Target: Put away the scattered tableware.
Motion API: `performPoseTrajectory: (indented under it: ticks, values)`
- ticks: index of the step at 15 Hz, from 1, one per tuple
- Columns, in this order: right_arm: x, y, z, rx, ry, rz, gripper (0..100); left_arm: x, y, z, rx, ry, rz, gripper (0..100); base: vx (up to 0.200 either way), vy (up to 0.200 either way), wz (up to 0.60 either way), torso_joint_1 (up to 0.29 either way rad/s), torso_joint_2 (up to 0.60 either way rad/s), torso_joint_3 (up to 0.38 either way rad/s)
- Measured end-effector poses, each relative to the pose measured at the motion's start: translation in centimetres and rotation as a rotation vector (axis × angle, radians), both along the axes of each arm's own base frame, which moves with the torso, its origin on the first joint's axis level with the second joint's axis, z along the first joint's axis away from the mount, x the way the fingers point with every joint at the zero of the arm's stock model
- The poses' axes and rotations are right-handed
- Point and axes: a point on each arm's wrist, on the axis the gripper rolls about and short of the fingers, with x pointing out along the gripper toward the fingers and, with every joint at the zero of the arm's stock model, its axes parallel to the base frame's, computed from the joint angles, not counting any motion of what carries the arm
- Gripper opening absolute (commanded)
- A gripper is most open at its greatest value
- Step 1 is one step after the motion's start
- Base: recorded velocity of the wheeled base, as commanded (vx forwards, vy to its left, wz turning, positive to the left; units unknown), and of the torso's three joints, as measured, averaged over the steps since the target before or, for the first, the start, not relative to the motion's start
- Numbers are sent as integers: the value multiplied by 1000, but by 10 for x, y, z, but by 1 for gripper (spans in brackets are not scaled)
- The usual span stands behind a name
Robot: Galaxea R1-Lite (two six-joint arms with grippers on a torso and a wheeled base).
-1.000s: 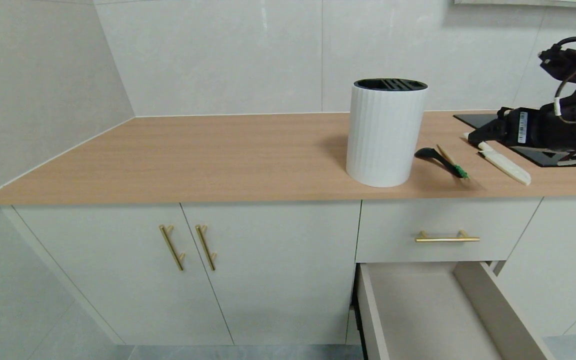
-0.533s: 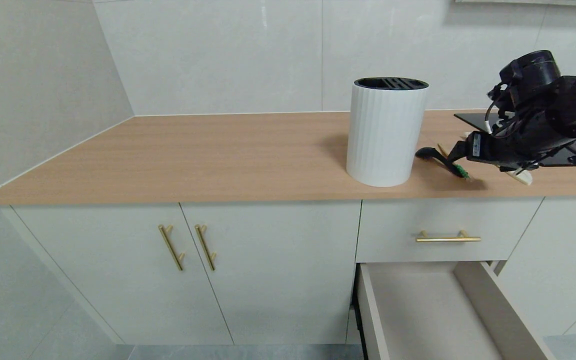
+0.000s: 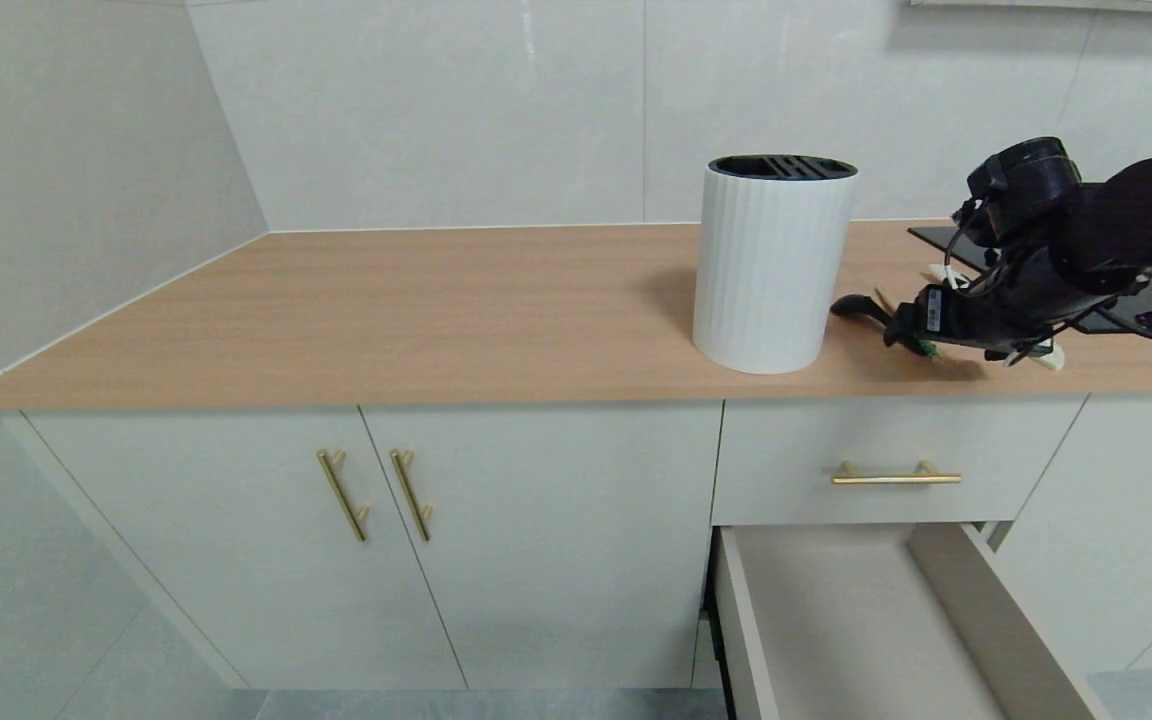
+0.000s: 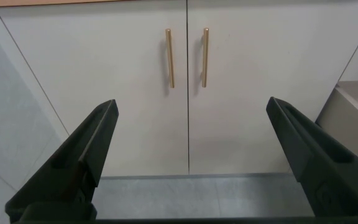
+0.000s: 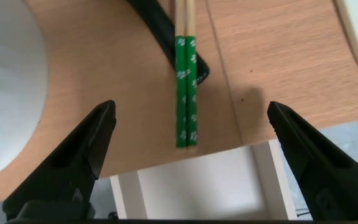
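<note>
On the wooden counter [image 3: 436,310], just R of the white ribbed holder [image 3: 771,270], a pair of chopsticks [image 5: 186,81] w/ green ends lies against the black spoon [image 3: 851,306] handle. Right gripper [image 5: 191,134] hangs over the green ends, near the counter's front edge — jaws spread wide, holding nothing. White knife [image 3: 1048,358] lies just beyond, partly hidden by the arm. Lower drawer [image 3: 986,620] stands open below. Left gripper [image 4: 191,118] — also wide, empty — faces the cabinet doors [image 4: 135,93].

A wooden tabletop [image 3: 436,310] is set against a pale tiled wall [image 3: 436,110]. Beneath it, two cabinet doors [image 3: 536,540] with gold bar handles [image 3: 344,494] are shut. A black cooktop [image 3: 941,238] is inset at the right.
</note>
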Motion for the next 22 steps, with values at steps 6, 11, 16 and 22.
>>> performPoseTrajectory:
  ticks: [6, 11, 16, 22]
  values:
    - [6, -2, -7, 0, 16, -5, 0, 0, 0, 0, 0, 0, 0, 100, 0, 0, 0, 0, 0, 0]
    - [1, -2, 1, 12, -6, -12, 0, 0, 0, 0, 0, 1, 0, 100, 0, 0, 0, 0, 0, 0]
    - [-49, -8, 43, 67, -88, 1, 0, 0, 0, 0, 0, 0, 0, 100, 0, 0, 0, 0, 0, 0]
    - [-172, 1, 68, 117, -125, 227, 0, 0, 0, 0, 0, 0, 0, 100, 0, 0, 0, 0, 0, 0]
